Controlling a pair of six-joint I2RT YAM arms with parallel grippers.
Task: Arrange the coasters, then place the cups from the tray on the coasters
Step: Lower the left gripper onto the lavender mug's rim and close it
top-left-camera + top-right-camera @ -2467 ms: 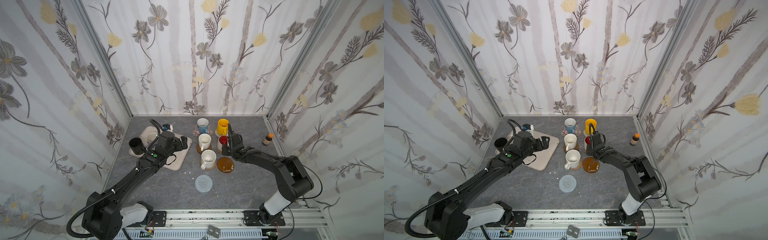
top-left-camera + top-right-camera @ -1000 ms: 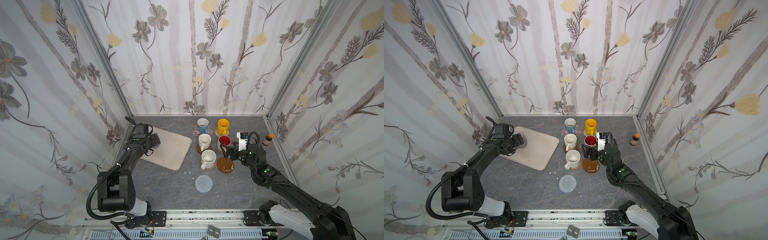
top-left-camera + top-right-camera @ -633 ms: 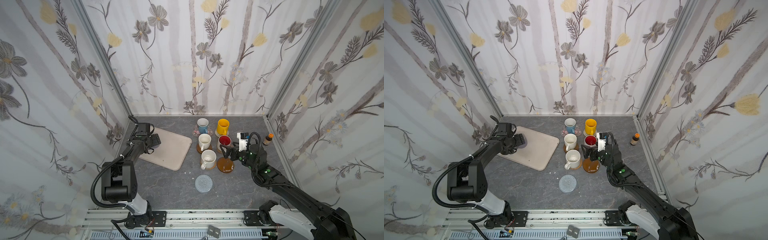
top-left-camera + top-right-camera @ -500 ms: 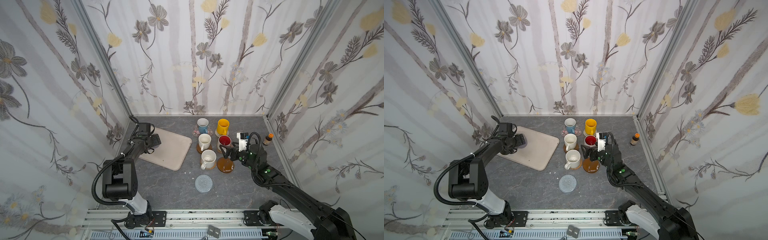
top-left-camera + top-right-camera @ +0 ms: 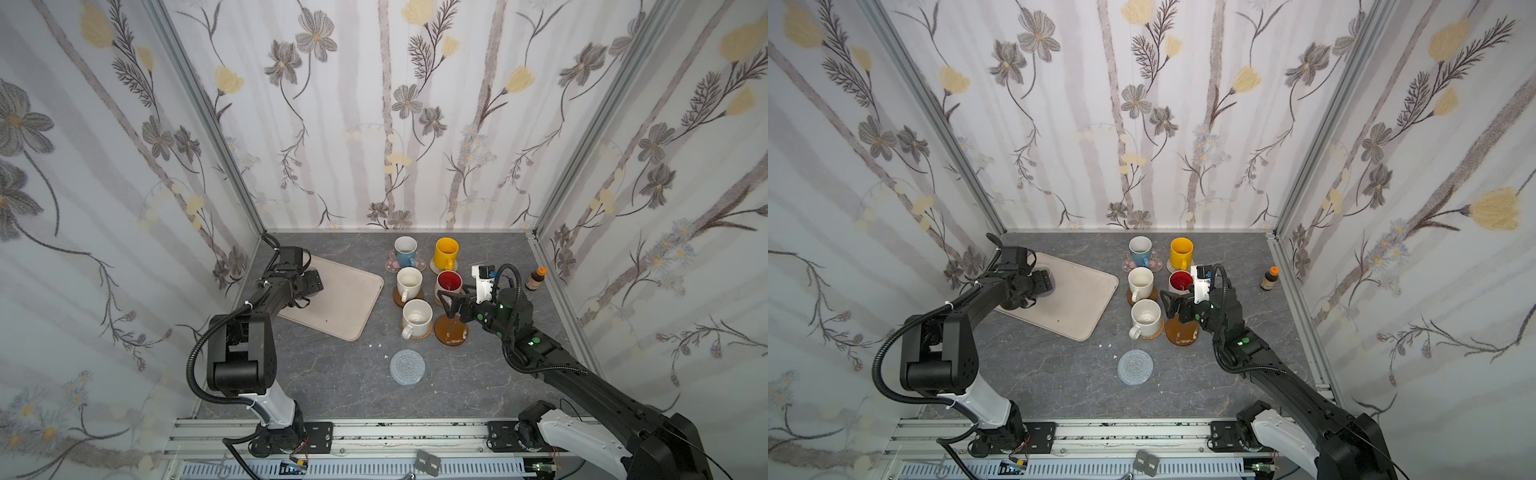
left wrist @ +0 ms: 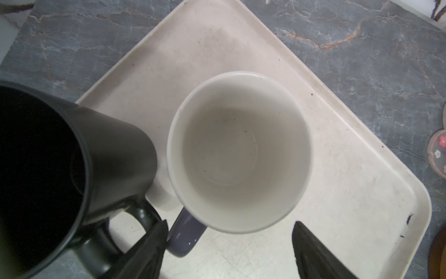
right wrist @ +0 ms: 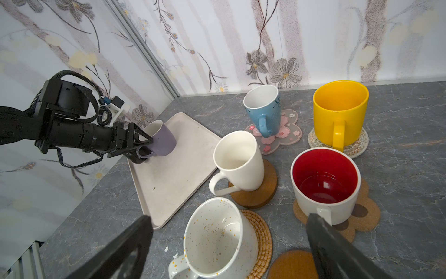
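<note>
At the far left a black mug (image 6: 72, 169) stands close against the lavender mug (image 7: 163, 140), at the tray's corner; whether it sits on the tray (image 5: 345, 299) I cannot tell. The lavender mug stands upright in that far-left corner of the tray. The left gripper (image 5: 309, 286) is low beside it, jaws spread wide on either side of its handle (image 6: 183, 239). The handle lies close to one finger and well clear of the other, so nothing is clamped. The rest of the tray is bare. To its right, the blue mug (image 5: 405, 249) sits on the blossom coaster (image 5: 390, 264), the white mug (image 5: 409, 282) on a disc (image 5: 401, 299), and the speckled mug (image 5: 417, 318) on the rattan coaster (image 5: 428, 332). The grey coaster (image 5: 407, 368) lies bare nearer the front. Next come the yellow mug (image 5: 446, 251) on the woven coaster (image 5: 453, 266) and the red mug (image 5: 449, 282) on the paw coaster (image 7: 364, 217). In front of them is a bare disc (image 5: 451, 332). The right gripper (image 5: 451, 305) hangs between the red mug and the bare disc, just beside the speckled mug, jaws wide and holding nothing. A bottle (image 5: 535, 278) stands by the right wall.
</note>
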